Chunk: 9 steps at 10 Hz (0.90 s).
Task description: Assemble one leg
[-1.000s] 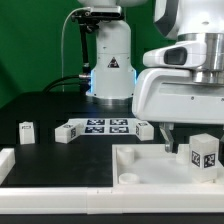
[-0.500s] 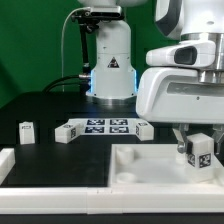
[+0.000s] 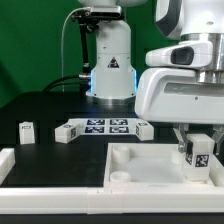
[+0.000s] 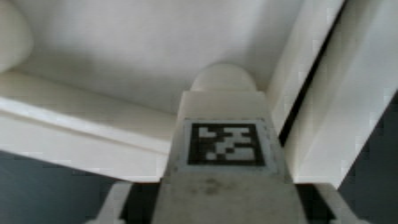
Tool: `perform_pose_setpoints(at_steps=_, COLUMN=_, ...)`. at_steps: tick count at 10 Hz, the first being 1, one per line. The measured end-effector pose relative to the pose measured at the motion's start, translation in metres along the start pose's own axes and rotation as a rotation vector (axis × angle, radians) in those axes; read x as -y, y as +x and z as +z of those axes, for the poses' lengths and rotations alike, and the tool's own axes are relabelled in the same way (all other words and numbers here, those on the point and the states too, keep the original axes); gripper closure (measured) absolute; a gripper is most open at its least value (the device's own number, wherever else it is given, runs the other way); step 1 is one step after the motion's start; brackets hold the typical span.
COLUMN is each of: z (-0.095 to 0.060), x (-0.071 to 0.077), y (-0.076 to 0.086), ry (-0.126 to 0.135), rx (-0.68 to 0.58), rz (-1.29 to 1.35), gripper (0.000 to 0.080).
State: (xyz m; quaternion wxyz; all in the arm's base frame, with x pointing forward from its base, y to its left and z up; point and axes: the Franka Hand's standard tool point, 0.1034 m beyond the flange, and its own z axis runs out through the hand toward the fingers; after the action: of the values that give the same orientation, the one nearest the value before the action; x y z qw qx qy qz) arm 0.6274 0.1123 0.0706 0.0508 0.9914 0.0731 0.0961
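Note:
My gripper [image 3: 197, 142] is shut on the leg [image 3: 198, 157], a small white block with a black-and-white tag, held upright at the exterior view's right. The leg's lower end is down inside the white tray-like top [image 3: 150, 160], near its right corner; whether it touches is hidden. In the wrist view the leg [image 4: 226, 120] fills the middle between my fingers [image 4: 121, 200], with the top's white wall [image 4: 107, 100] beyond it. A round socket [image 3: 124, 173] shows at the top's left near corner.
Three more white legs lie on the dark table: one far left [image 3: 27, 131], one at the marker board's left end [image 3: 65, 133], one at its right end [image 3: 144, 128]. The marker board [image 3: 100, 126] lies behind the top. A white L-shaped rim [image 3: 12, 160] borders the front left.
A second ago one finger stood apart to the leg's left. Now the fingers flank the leg, which has shifted slightly left.

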Motion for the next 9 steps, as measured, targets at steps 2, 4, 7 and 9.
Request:
perform_pose_setpoints(at_steps=2, z=0.003, x=-0.001, y=0.003, ry=-0.011, rx=-0.027, rz=0.274, gripper=0.0506)
perform_pose_setpoints(at_steps=4, z=0.005, x=-0.003, y=0.004, ry=-0.018, rx=-0.029, rz=0.497, gripper=0.0506)
perform_pose_setpoints(at_steps=7, z=0.006, x=-0.002, y=0.002, ry=-0.016, rx=-0.024, rz=0.943, gripper=0.0506)
perform_pose_setpoints(at_steps=9, z=0.005, x=0.006, y=-0.001, ry=-0.008, rx=0.002, rz=1.211, gripper=0.0506)
